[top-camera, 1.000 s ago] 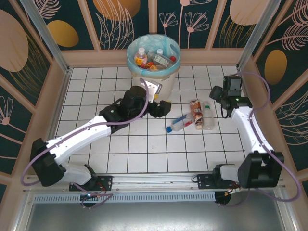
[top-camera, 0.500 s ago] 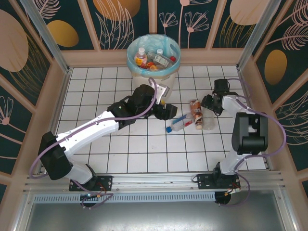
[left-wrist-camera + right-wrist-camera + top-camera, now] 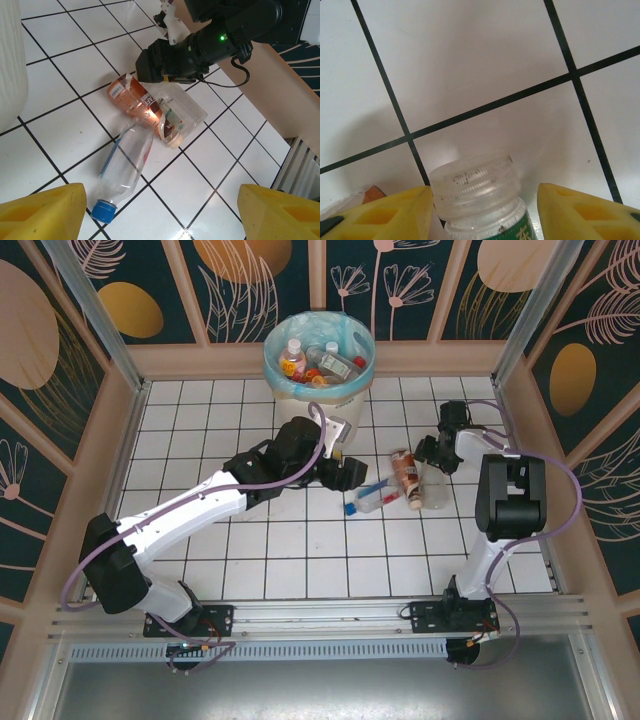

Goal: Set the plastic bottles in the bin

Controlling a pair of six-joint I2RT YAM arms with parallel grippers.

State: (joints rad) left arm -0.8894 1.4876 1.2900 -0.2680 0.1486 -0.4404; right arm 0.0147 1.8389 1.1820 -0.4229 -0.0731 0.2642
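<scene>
The bin (image 3: 318, 390) with its light blue bag stands at the back and holds several plastic bottles (image 3: 325, 362). Three more lie on the tiles: a clear blue-capped bottle (image 3: 368, 498) (image 3: 124, 167), a brown-labelled bottle (image 3: 407, 475) (image 3: 135, 100) and a clear green-labelled bottle (image 3: 433, 487) (image 3: 182, 112). My left gripper (image 3: 342, 472) (image 3: 160, 215) hangs open just left of the blue-capped bottle, whose cap lies near the left finger. My right gripper (image 3: 432, 454) (image 3: 482, 215) is open, a finger on each side of the green-labelled bottle's clear cap (image 3: 474, 184), with a gap on the right.
The bin's white wall (image 3: 10, 60) is close on the left of the left wrist view. The right arm's black wrist (image 3: 200, 45) sits right behind the lying bottles. A wooden ledge (image 3: 280, 85) borders the tiles.
My right gripper came down to the green-labelled bottle's cap. The left gripper moved right, toward the blue-capped bottle. The brown-labelled bottle has turned slightly.
</scene>
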